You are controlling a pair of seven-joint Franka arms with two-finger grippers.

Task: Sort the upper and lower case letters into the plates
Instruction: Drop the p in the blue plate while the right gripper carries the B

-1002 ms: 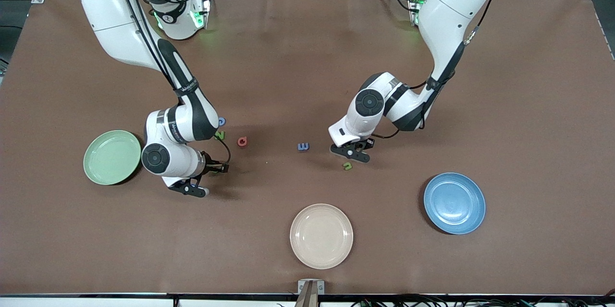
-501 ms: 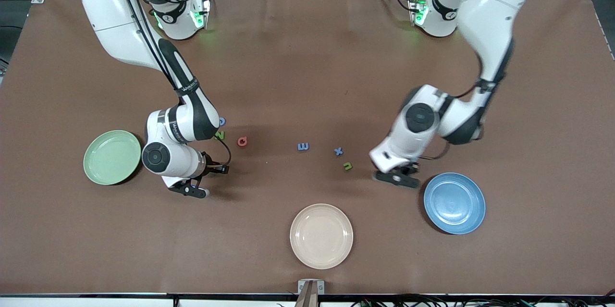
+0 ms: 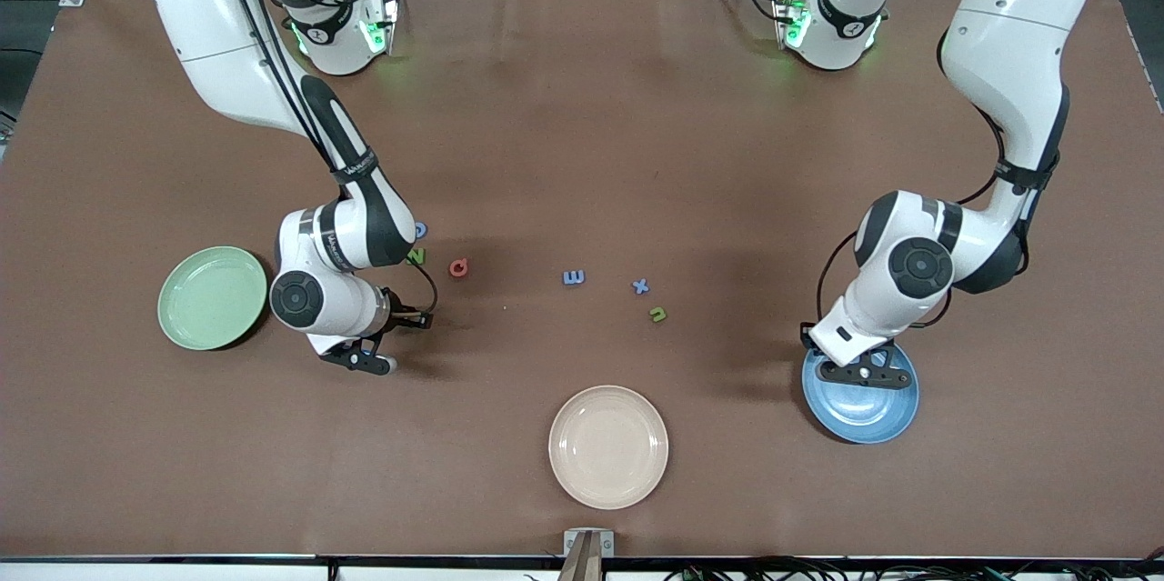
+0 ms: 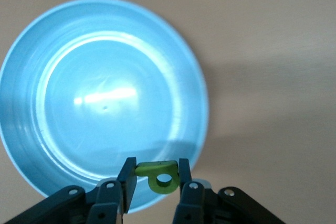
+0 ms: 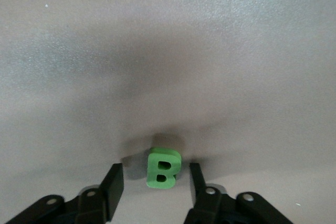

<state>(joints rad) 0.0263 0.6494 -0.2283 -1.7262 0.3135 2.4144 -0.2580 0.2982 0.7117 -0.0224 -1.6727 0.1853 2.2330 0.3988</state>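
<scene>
My left gripper hangs over the edge of the blue plate and is shut on a small green letter; the plate holds no letter. My right gripper is open and low over the table beside the mint green plate. A green B lies between its fingers. On the table lie a blue letter, a green N, a red Q, a blue E, a blue x and a green u.
A cream-beige plate sits near the front camera's edge of the table, between the two other plates. The right arm's forearm reaches over the blue letter and the green N.
My left arm has swung from beside the x and u over to the blue plate, carrying the green letter. The right arm has hardly moved.
</scene>
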